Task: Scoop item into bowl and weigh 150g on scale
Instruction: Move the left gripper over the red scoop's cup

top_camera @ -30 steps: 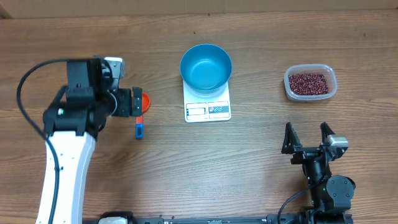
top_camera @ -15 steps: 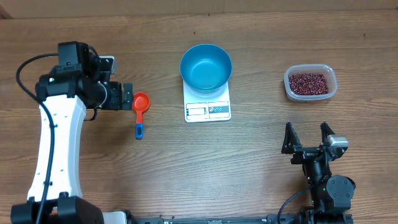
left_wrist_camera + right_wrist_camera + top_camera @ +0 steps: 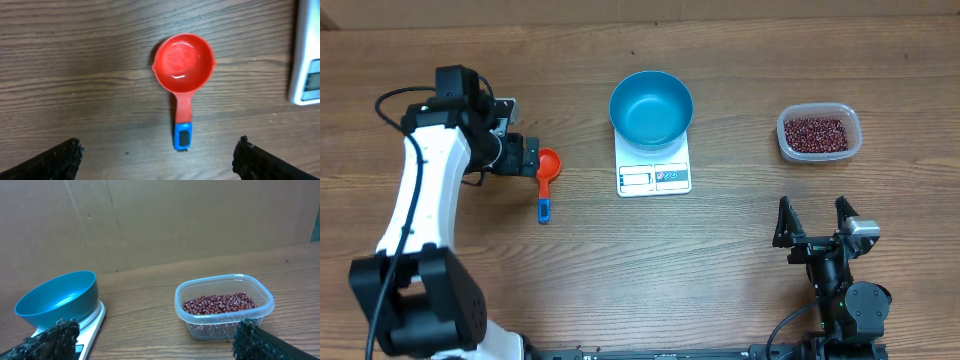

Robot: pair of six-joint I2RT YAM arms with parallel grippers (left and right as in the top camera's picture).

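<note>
Beans (image 3: 817,133) lie in a clear tub (image 3: 856,143) right of the scale (image 3: 654,177), well apart from both pincers. A blue bowl (image 3: 651,108) sits on the scale. The left pincer (image 3: 531,160), wide, is left of the scale beside a scoop (image 3: 547,170). The right pincer (image 3: 813,222) is wide too.

One bowl (image 3: 651,107), scale (image 3: 654,177), scoop (image 3: 548,165); beans (image 3: 814,133) uncountable.

Table (image 3: 740,260): mid-brown wood streaked with darker grain lines; cardboard backdrop (image 3: 165,220) plain tan. Bowl (image 3: 651,107) solid glossy blue, unpatterned; scale (image 3: 654,172) white with pale grey panels along one edge; beans (image 3: 814,133) dark red-brown, mottled as a mass; tub (image 3: 819,157) clear, colourless. Scoop (image 3: 183,65) orange-red in cup and stem, blue at the handle tip; left arm (image 3: 415,200) white shell with black joints.
</note>
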